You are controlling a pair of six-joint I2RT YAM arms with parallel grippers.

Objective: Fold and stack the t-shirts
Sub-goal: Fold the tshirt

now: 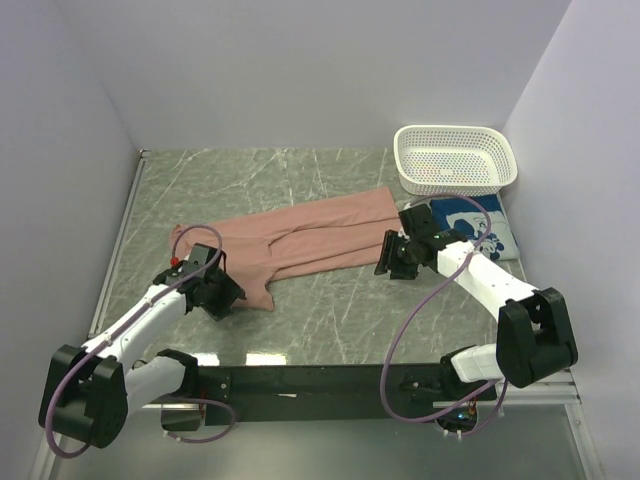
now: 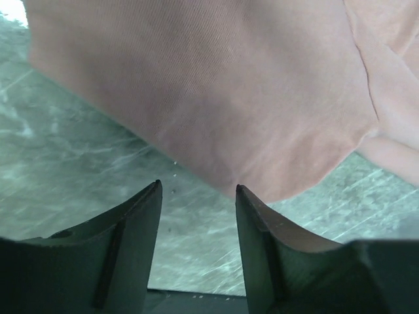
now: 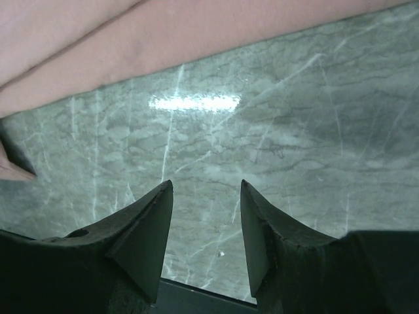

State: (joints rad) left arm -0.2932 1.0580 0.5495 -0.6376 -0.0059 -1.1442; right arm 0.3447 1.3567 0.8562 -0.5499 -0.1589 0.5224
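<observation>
The dusty-pink t-shirt (image 1: 300, 238) lies folded lengthwise in a long band across the middle of the table, print hidden. My left gripper (image 1: 222, 297) is open and empty just in front of the band's near-left corner, which fills the left wrist view (image 2: 216, 85). My right gripper (image 1: 388, 256) is open and empty just in front of the band's right end; the pink edge runs along the top of the right wrist view (image 3: 131, 39). The blue t-shirt (image 1: 478, 222) with white print lies folded at the right, partly under my right arm.
A white perforated basket (image 1: 456, 158) stands at the back right, just behind the blue t-shirt. White walls close the table at the left, back and right. A black rail (image 1: 330, 380) runs along the near edge between the arm bases.
</observation>
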